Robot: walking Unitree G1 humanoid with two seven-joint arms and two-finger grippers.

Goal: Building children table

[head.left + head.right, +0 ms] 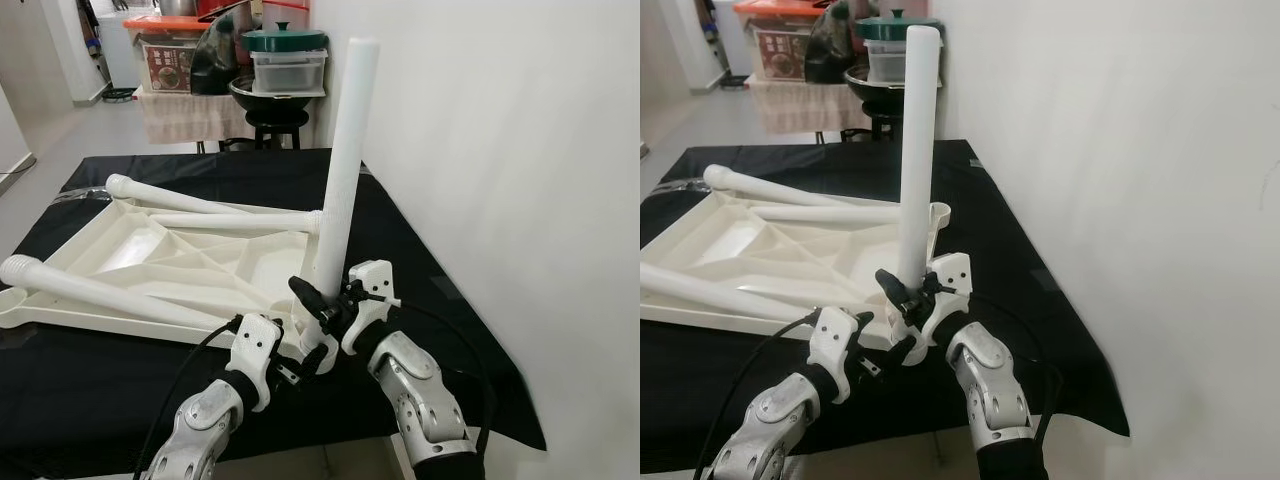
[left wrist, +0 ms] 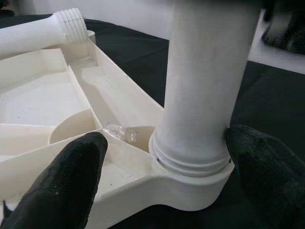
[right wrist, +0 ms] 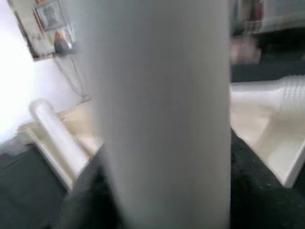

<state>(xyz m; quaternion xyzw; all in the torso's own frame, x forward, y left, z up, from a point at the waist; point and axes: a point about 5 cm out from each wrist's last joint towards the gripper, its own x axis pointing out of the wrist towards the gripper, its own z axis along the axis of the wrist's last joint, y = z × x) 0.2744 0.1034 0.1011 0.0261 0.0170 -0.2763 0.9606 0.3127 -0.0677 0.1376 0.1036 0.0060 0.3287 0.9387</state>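
We see a white plastic children's tabletop (image 1: 150, 265) lying upside down on a worktop covered in black cloth (image 1: 420, 270), its ribbed underside facing up. At its near right corner an upright table leg (image 1: 342, 170) stands in the corner socket (image 2: 190, 183), its threaded end seated there. Our right gripper (image 1: 325, 300) is clamped on the lower part of this leg, a black finger on either side. Our left gripper (image 2: 167, 176) sits low at the same corner with its fingers (image 2: 66, 181) apart, one over the tabletop's rib beside the socket and the other touching the base of the leg on the far side. Three more legs lie flat across the tabletop: one (image 1: 90, 290) along the near edge, one (image 1: 170, 198) towards the far edge and one (image 1: 235, 222) between them. Beyond the worktop stands a stool (image 1: 275, 122) stacked with containers and a green lid (image 1: 284, 40), next to a white wall (image 1: 500, 150).
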